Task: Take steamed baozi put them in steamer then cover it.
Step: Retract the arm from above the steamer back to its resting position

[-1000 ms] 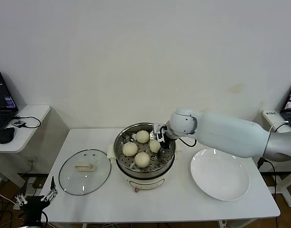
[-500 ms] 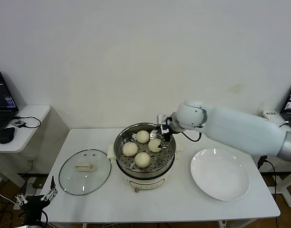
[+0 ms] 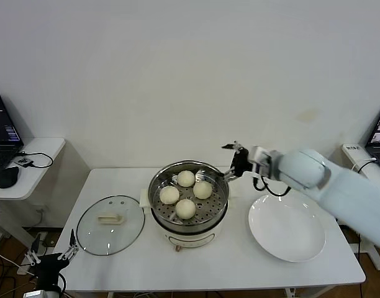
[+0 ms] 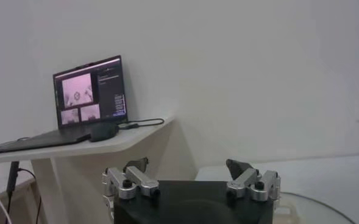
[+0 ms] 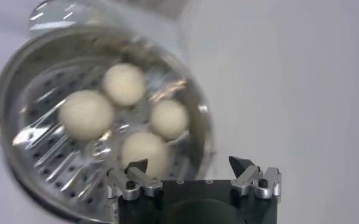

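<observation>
Four baozi (all loose) in steamer, right gripper spread above

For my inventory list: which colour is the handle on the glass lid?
Cream-white; the cover shows best in the head view.

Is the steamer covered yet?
No, it is open. The steamer shows four buns inside, and the lid lies on the table to its left.

A plain white wall backs a white table. To the left stands a small white side desk with an open laptop, a black mouse and a cable.
</observation>
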### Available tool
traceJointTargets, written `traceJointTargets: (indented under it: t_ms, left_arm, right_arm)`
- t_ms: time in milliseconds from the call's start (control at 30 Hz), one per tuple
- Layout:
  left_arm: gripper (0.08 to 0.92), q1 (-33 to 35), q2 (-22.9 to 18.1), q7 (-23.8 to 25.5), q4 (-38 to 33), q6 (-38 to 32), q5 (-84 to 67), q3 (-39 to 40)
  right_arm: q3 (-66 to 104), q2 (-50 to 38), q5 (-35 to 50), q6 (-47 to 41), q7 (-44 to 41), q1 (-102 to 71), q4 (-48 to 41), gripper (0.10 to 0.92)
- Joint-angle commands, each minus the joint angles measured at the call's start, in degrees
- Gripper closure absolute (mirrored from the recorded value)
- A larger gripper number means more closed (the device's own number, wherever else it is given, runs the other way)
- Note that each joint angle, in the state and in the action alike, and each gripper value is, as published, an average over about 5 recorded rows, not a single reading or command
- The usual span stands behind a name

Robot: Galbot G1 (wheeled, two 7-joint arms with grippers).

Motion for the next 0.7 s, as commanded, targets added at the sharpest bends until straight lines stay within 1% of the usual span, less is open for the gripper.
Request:
traceJointTargets:
  t_ms: [33, 167, 267, 367, 533, 700]
  left_arm:
    - [0.177, -0.92, 0.14, -0.74, 0.73, 1.78, 3.19, 2.52]
    - [0.177, -2.06, 0.83, -2.83, 2.94, 2.03, 12.76, 3.47]
    - [0.177, -3.96, 1.64, -5.14, 6.7, 0.48, 27.45, 3.05]
    - [0.177, -5.8, 3.13, -6.13, 11.25, -2.73, 43.35, 1.81]
    - [0.177, -7.21, 7.02, -5.04, 16.04, -4.36, 63.33, 1.47]
    - [0.177, -8.31, 9.56, -3.56, 18.94, -4.34, 75.83, 2.6]
  right_arm:
    - [55.73, 13.45, -9.73, 26.39, 12.76, -64.07, 4.91, 0.203]
    - [65.21, 23.93, -11.85, 32.5, 9.5, -70.11, 3.05, 0.203]
    - [70.1, 30.44, -11.6, 36.41, 8.66, -72.78, 1.42, 0.202]
    - [73.44, 35.48, -12.66, 39.65, 8.69, -74.25, 0.25, 0.203]
    - [75.92, 38.94, -13.57, 41.24, 9.22, -75.76, 0.66, 0.203]
    - [76.88, 39.62, -14.25, 42.15, 9.93, -76.72, 0.68, 0.203]
